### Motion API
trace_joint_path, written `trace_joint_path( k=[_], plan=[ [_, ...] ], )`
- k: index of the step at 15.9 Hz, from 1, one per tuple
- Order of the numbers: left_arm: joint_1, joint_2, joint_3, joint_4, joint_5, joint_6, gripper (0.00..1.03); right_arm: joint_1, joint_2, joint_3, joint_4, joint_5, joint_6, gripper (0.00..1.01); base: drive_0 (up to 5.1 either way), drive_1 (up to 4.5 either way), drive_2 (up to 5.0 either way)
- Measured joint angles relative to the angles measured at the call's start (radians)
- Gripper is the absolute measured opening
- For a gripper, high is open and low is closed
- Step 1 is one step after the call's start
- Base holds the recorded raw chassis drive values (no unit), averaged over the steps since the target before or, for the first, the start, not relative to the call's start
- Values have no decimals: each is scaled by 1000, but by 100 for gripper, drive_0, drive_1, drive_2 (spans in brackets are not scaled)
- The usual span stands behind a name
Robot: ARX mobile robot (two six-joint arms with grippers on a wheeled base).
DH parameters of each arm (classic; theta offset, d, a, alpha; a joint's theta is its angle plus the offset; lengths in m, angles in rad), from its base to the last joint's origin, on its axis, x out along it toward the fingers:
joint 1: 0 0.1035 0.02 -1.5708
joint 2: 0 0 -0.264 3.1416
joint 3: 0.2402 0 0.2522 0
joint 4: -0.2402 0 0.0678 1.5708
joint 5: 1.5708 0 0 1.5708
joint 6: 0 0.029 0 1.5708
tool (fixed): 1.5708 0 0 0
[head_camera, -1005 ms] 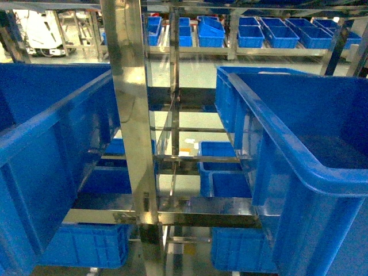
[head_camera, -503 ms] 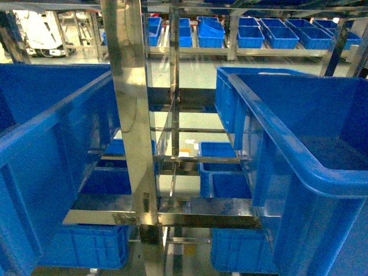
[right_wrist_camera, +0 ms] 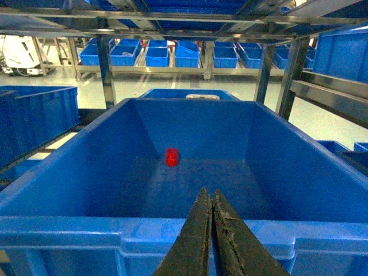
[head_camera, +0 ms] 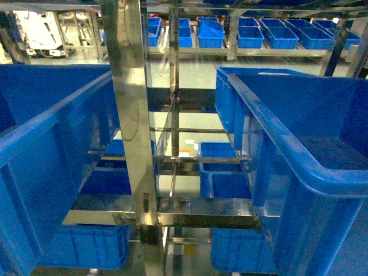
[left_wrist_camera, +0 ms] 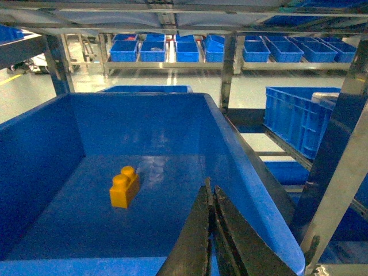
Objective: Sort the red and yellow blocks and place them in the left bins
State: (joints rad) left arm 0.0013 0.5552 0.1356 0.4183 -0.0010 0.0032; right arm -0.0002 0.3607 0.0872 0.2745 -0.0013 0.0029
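Wrist views: both pincers, left [left_wrist_camera: 211, 198] and right [right_wrist_camera: 210, 201], closed, empty, above bins.

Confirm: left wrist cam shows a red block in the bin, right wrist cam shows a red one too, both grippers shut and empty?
Not quite. In the left wrist view the block is yellow, not red. The rest holds: the red block lies in the right bin, and the left gripper and right gripper are shut and empty.
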Motion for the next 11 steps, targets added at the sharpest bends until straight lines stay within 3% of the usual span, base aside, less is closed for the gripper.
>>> trace_joint_path(
  k=[11],
  plan=[
    [0,-258,-121,-128,2,0,2,0,-192,-74,-103,1,0,2,0,0,0]
  ],
)
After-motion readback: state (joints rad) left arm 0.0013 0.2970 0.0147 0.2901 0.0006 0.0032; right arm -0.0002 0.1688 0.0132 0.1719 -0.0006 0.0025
